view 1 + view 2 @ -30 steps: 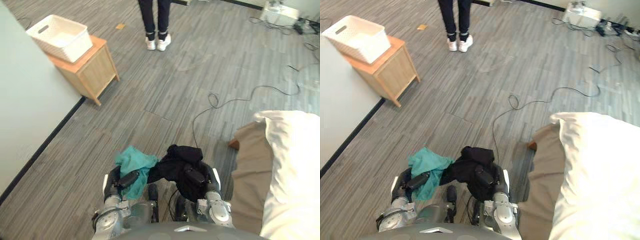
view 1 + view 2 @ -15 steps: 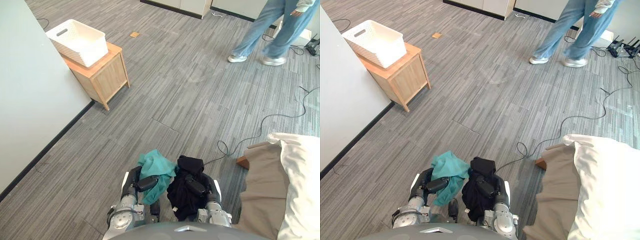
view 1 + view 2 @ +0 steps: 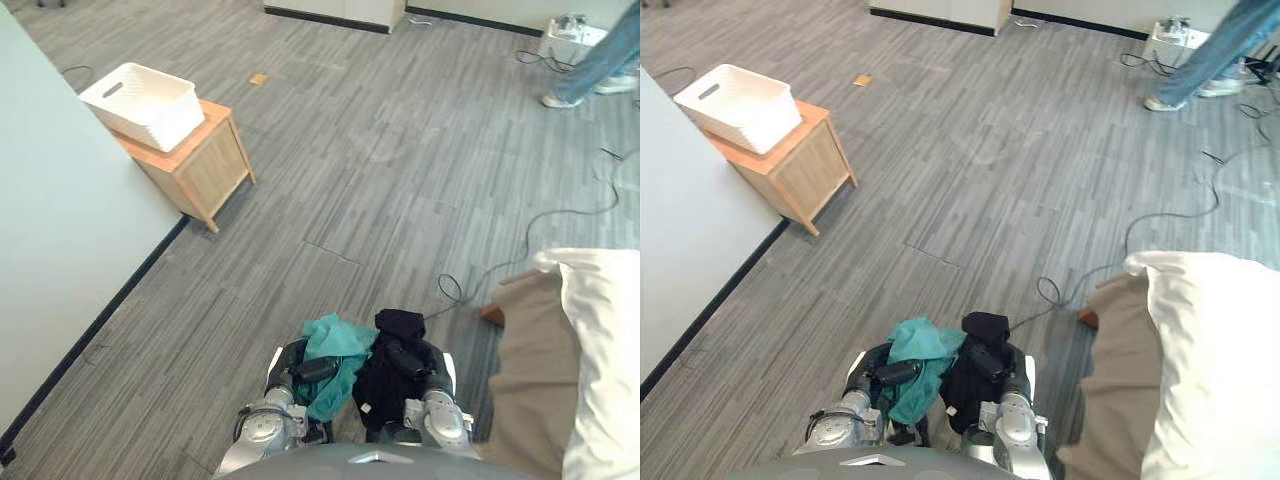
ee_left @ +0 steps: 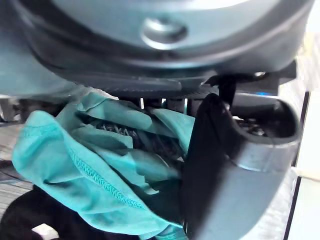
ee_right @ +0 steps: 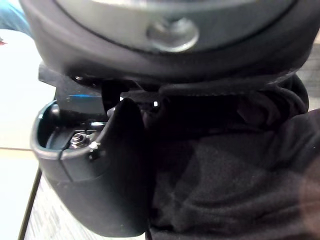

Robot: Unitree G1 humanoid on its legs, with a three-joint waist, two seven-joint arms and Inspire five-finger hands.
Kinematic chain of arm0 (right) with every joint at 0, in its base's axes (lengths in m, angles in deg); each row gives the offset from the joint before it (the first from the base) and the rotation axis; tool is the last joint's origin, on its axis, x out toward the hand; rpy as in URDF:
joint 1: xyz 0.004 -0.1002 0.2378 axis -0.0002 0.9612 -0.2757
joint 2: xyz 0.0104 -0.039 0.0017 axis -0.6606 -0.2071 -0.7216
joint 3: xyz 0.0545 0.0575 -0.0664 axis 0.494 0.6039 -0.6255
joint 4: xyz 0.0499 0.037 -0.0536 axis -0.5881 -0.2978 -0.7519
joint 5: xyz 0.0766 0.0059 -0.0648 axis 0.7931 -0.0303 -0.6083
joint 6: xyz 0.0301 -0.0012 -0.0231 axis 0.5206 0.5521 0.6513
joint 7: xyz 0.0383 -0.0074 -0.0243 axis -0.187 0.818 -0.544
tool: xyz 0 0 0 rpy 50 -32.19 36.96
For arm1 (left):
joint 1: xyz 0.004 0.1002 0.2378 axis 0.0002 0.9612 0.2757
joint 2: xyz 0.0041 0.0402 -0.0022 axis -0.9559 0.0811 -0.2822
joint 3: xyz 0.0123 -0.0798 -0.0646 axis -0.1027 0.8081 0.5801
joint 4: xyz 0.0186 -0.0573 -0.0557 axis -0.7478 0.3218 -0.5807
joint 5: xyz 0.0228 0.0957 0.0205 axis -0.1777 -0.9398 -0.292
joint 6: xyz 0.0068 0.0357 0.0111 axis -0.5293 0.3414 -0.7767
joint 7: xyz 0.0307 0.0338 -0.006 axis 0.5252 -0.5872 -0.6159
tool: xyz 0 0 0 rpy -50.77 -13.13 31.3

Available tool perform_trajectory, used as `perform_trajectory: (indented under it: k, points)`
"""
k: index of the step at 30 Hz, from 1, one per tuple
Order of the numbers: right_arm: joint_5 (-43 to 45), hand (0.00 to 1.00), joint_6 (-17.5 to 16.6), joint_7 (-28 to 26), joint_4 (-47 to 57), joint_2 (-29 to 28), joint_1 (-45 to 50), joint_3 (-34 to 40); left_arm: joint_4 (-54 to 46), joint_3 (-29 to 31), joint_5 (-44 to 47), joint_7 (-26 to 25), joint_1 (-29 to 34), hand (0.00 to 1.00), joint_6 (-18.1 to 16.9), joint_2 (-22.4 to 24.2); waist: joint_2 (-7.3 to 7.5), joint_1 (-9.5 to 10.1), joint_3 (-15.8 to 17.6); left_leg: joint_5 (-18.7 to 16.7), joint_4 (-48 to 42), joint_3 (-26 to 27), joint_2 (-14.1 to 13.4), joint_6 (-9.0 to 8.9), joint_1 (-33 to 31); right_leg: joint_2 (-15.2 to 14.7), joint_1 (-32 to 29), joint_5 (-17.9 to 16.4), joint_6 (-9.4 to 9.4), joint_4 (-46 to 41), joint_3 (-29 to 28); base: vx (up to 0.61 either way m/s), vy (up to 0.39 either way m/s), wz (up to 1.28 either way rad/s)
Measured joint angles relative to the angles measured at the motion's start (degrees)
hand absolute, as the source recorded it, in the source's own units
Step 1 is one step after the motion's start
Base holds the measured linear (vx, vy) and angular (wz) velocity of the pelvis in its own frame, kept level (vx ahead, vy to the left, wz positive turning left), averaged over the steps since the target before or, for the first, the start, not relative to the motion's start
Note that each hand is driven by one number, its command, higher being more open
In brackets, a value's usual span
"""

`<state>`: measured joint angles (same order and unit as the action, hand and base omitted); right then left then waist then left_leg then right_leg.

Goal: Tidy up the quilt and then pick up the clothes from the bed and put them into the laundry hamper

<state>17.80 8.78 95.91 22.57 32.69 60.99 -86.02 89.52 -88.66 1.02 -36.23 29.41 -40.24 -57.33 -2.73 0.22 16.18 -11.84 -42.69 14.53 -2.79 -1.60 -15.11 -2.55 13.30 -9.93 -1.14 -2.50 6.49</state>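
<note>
A teal garment (image 3: pixel 335 345) is bunched in the left robot hand (image 3: pixel 312 368), whose dark fingers and thumb are curled round the cloth. In the left wrist view the teal folds (image 4: pixel 90 165) are packed between the palm and the thumb (image 4: pixel 215 165), with a stitched hem hanging loose past them. Just beside it, a black garment (image 3: pixel 385 385) is grasped in the right robot hand (image 3: pixel 408 358). The right wrist view shows the dark cloth (image 5: pixel 235 175) pressed against the palm with the thumb (image 5: pixel 120 175) closed beside it. The two bundles touch where teal meets black, and both are held low in front of the robot, above the grey plank floor (image 3: pixel 380 170).

The white laundry hamper (image 3: pixel 175 120) stands well apart from both hands, far ahead and out to the left of the left robot hand. It rests on top of a small wooden cabinet (image 3: pixel 205 170) that stands close to a pale wall (image 3: pixel 60 250) on the same side.

To the right of the right robot hand lies the bed, with a tan cover (image 3: pixel 530 370) hanging over its near edge and a white quilt (image 3: pixel 605 340) on top, further out. Far ahead and to the right of the right robot hand, a person's legs (image 3: pixel 600 60) in blue trousers and pale shoes stand on the floor, next to a small white box (image 3: pixel 572 35).
</note>
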Motion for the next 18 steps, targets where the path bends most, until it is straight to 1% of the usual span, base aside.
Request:
perform_trajectory:
  k: [1, 2, 3, 4, 5, 6, 7, 8, 9, 10, 11, 12, 13, 14, 15, 16, 17, 18]
  points:
    - [0.58, 0.00, 0.04, 0.61, 0.06, 0.30, -1.22, 0.14, -0.09, -0.27, 0.05, -0.01, -0.62, 0.00, 0.00, 0.42, -0.20, -0.03, -0.02, -1.33, 2.28, -0.12, -0.65, 0.42, -2.06, -0.06, 0.21, -0.50, 0.14, 0.50, -0.34, 0.16, -0.007, -0.09]
    - [1.49, 0.00, 0.04, 0.68, 0.28, 0.34, -2.57, 0.06, -0.66, -0.27, 0.12, -0.11, -0.80, 0.00, 0.00, 0.76, -0.14, 0.21, 0.01, -0.89, 8.15, -0.10, -0.80, 0.63, -3.56, -0.38, 0.17, -0.90, 0.31, 1.04, -0.65, 0.25, 0.031, -0.05]
    - [1.57, 0.00, 0.03, 0.69, 0.41, 0.34, -3.03, -0.05, -1.01, -0.39, 0.15, -0.06, -0.84, 0.00, 0.01, 0.77, -0.01, 0.34, 0.08, -0.21, 11.25, -0.11, -0.82, 0.67, -4.04, -0.61, 0.35, -1.07, 0.52, 1.43, -0.68, 0.33, 0.087, -0.09]
    - [1.61, 0.00, 0.20, 0.66, 0.41, 0.34, -4.36, -0.15, -1.47, -0.59, 0.15, 0.12, -1.10, 0.00, 0.03, 0.92, 0.65, 0.82, 0.51, 3.37, 20.09, 0.07, -0.62, 0.61, -4.68, -1.52, 1.04, -1.90, 1.20, 2.11, -0.62, 0.33, 0.104, -0.05]
    - [1.61, 0.00, 0.25, 0.67, 0.43, 0.35, -4.75, -0.15, -1.53, -0.60, 0.15, 0.18, -1.12, 0.00, 0.05, 1.09, 0.89, 1.25, 0.62, 5.68, 24.30, 0.55, -0.43, 0.64, -4.88, -2.01, 1.28, -2.32, 1.53, 2.32, -0.62, 0.40, 0.151, -0.08]
    - [1.61, 0.00, 0.42, 0.67, 0.42, 0.38, -5.64, -0.15, -1.59, -0.58, 0.14, 0.22, -1.18, 0.00, 0.11, 1.36, 1.78, 1.74, 1.13, 11.34, 29.56, 1.70, 0.09, 0.79, -5.30, -3.20, 2.26, -3.30, 2.94, 2.75, -0.63, 0.48, 0.196, -0.15]
    - [1.60, 0.00, 0.52, 0.69, 0.40, 0.42, -6.53, -0.18, -1.67, -0.60, 0.14, 0.20, -1.51, 0.00, 0.41, 1.46, 2.16, 2.72, 1.07, 16.45, 29.68, 3.61, 0.61, 3.21, -5.43, -4.80, 2.46, -4.04, 4.52, 2.65, -0.84, 0.51, 0.211, -0.05]
    - [1.55, 0.00, 0.88, 0.57, 0.23, 0.44, -7.11, -0.07, -1.66, -0.58, 0.18, 0.18, -2.21, 0.00, 0.84, 1.90, 3.24, 2.69, 1.50, 14.60, 27.19, 3.89, 1.52, 6.43, -6.17, -6.08, 2.33, -3.48, 5.95, 2.40, -0.79, 0.68, 0.290, 0.11]
    - [1.42, 0.00, 1.22, 0.15, 0.19, 0.27, -7.63, -0.07, -1.65, 0.55, 0.32, -0.08, -3.09, 0.00, 1.02, 2.07, 4.09, 2.94, 1.50, 10.36, 22.42, 4.24, 2.24, 8.09, -6.69, -7.62, 2.42, -1.07, 9.77, -0.52, -2.19, 0.72, 0.303, 0.15]
    - [0.97, 0.00, 1.22, -0.27, -0.09, -0.05, -7.42, -0.23, -1.68, 1.26, 0.78, -0.32, -3.19, 0.00, 0.99, 2.07, 4.44, 3.38, 1.53, 7.66, 21.94, 4.63, 2.80, 7.86, -3.65, -8.29, 1.84, 0.44, 10.49, -6.57, -3.42, 0.84, 0.365, 0.00]
    - [0.89, 0.00, 1.19, -0.63, -0.56, -0.25, -7.36, -0.59, -1.76, 1.71, 1.36, -0.67, -3.00, 0.00, 0.87, 1.97, 4.62, 3.69, 1.47, 5.93, 22.27, 4.74, 3.27, 7.72, -0.65, -8.37, 0.46, 1.94, 10.45, -13.68, -3.97, 0.68, 0.308, -0.19]
    - [0.77, 0.00, 1.14, -0.93, -1.24, -0.39, -7.23, -0.82, -1.77, 1.76, 2.00, -0.87, -2.80, 0.00, 0.63, 1.59, 4.59, 3.76, 1.16, 3.71, 24.34, 4.64, 3.73, 7.20, 3.87, -8.79, -3.62, 6.10, 11.37, -25.76, -4.05, 0.65, 0.293, -0.11]
    - [0.38, 0.00, 0.89, -1.14, -2.21, -0.67, -7.35, -1.14, -1.75, 1.77, 2.02, -0.91, -3.00, 0.00, 0.50, 1.17, 4.93, 3.53, 0.57, 2.57, 27.13, 4.10, 4.41, 7.14, 7.68, -9.44, -9.00, 10.83, 13.59, -38.65, -4.30, 0.53, 0.222, 0.03]
    - [0.33, 0.00, 0.90, -1.32, -2.88, -0.78, -7.72, -1.23, -1.70, 1.81, 2.03, -0.99, -3.27, 0.00, 0.42, 0.98, 5.10, 3.32, 0.54, 2.09, 28.64, 3.23, 4.91, 7.05, 9.82, -9.48, -12.47, 10.66, 13.86, -46.28, -4.23, 0.51, 0.160, 0.36]
    - [-0.35, 0.00, 0.91, -1.75, -4.29, -0.69, -8.26, -1.13, -1.43, 1.79, 2.21, -1.24, -3.37, 0.00, 0.40, 0.96, 4.99, 2.29, 0.60, 1.85, 31.29, 1.31, 5.54, 7.01, 13.72, -9.85, -17.12, 9.03, 11.24, -55.78, -2.46, 0.49, 0.093, 0.54]
    - [-0.83, 0.00, 0.95, -1.84, -5.23, -0.62, -8.46, -1.03, -1.00, 1.72, 2.26, -1.29, -3.22, 0.00, 0.38, 0.95, 4.61, 1.49, 0.70, 1.49, 33.19, -0.44, 5.57, 6.88, 16.73, -9.83, -19.84, 6.82, 7.71, -60.06, 0.05, 0.59, 0.052, 0.81]
    - [-0.83, 0.00, 0.95, -1.85, -5.37, -0.61, -8.48, -0.88, -0.04, 1.62, 2.40, -1.34, -3.32, 0.00, 0.35, 0.95, 3.97, 0.60, 1.06, 1.04, 35.49, -3.16, 5.24, 6.47, 20.62, -9.21, -23.36, 3.46, 3.82, -62.33, 3.20, 0.50, -0.005, 0.91]
    - [-0.80, 0.00, 0.96, -1.83, -5.36, -0.61, -8.08, -0.74, 0.90, 1.47, 2.72, -1.47, -3.57, 0.00, 0.34, 0.94, 3.60, -0.47, 1.29, 0.68, 36.40, -5.50, 4.66, 6.18, 22.81, -8.81, -25.92, 0.67, 3.07, -61.48, 5.11, 0.72, -0.174, 1.73]
